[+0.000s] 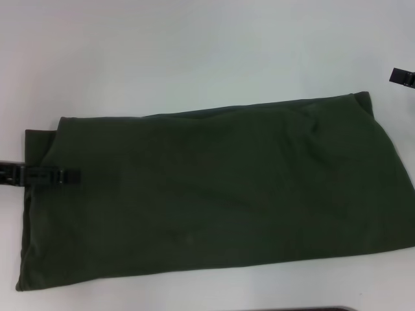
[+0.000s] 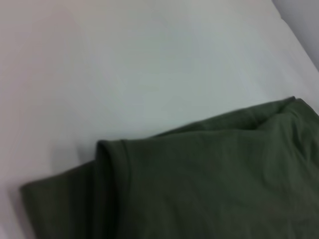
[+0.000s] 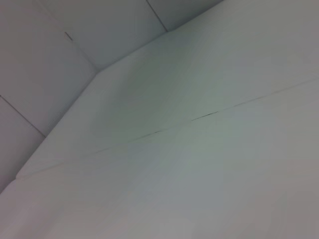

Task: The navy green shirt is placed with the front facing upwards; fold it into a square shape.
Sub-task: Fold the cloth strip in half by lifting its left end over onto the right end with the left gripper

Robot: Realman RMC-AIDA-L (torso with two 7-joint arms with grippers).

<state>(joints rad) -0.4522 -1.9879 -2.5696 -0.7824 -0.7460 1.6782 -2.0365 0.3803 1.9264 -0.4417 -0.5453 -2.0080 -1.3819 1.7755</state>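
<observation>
The navy green shirt (image 1: 214, 188) lies on the white table (image 1: 194, 52), folded into a long rectangle that runs from left to right, with plain green fabric facing up. No letters or collar show. My left gripper (image 1: 71, 175) reaches in from the left, its tip over the shirt's left edge at mid height. In the left wrist view a folded corner of the shirt (image 2: 209, 184) shows, with a lower layer sticking out beside it. My right gripper (image 1: 402, 76) sits at the far right, off the cloth, beyond the shirt's upper right corner.
White table surface surrounds the shirt on all sides. The right wrist view holds only the white tabletop with a thin seam (image 3: 199, 117) and pale wall panels behind. A dark strip (image 1: 298, 309) shows at the near edge.
</observation>
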